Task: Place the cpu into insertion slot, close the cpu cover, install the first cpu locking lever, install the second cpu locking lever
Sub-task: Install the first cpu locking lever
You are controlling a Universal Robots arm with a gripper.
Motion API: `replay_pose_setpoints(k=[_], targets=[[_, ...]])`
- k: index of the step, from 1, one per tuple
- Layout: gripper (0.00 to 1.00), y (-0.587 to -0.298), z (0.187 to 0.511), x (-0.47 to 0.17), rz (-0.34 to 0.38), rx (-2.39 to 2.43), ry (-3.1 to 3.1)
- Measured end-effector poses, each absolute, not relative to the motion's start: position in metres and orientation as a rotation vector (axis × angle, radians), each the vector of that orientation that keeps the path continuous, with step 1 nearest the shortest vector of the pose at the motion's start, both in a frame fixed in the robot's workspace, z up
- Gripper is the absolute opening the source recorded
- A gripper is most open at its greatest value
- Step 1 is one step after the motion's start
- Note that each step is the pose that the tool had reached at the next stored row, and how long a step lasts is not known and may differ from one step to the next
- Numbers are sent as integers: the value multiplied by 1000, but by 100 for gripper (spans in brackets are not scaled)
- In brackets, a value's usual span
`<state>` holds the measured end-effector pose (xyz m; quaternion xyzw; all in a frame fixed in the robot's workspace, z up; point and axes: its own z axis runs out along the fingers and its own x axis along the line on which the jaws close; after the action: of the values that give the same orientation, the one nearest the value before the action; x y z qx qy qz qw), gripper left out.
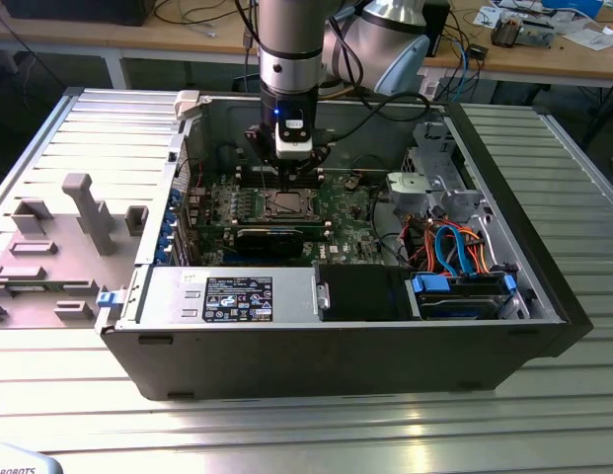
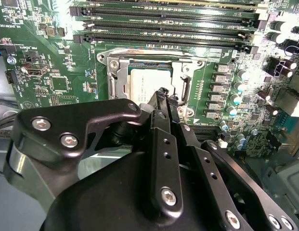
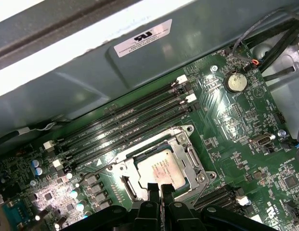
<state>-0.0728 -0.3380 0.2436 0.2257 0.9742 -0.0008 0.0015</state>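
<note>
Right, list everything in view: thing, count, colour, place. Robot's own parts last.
computer case: one, dark grey, open, on the ribbed metal table
motherboard: one, green, inside the case
cpu: one, silver-grey, in the cover's window
cpu cover: one, silver-grey, flat around the cpu
memory slots: four, black, beside the cover
coin battery: one, silver, on the motherboard
power supply: one, silver, inside the case
cables: several, orange and blue, exterior view's right
fixture tray: one, grey, exterior view's left
arm: one, silver-grey, above the motherboard
end effector: one, black, shut, at the cover's edge
</note>
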Motion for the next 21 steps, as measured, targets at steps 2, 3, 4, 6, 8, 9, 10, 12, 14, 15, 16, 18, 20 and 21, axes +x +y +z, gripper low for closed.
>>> replay_pose_setpoints(k=[2, 3, 4, 6, 8, 9, 10, 12, 14, 15, 16, 18, 20, 21], targets=[[16, -338, 244, -73, -3, 706, 3058], [16, -338, 244, -73, -2, 705, 3058], [16, -338, 244, -73, -2, 704, 3059], [16, -338, 244, -73, -2, 703, 3059], [16, -338, 244, -73, -2, 701, 3059], [16, -338, 244, -73, -2, 700, 3060], [16, -338, 244, -73, -2, 699, 3060], [16, -338, 244, -73, -2, 697, 3060], [16, -338, 244, -73, -2, 695, 3061], [16, -338, 244, -73, -2, 694, 3061], [16, -338, 244, -73, -2, 693, 3061], [16, -338, 244, -73, -2, 691, 3062], [16, -338, 244, -73, -2, 689, 3062], [16, -338, 244, -73, -2, 688, 3062]])
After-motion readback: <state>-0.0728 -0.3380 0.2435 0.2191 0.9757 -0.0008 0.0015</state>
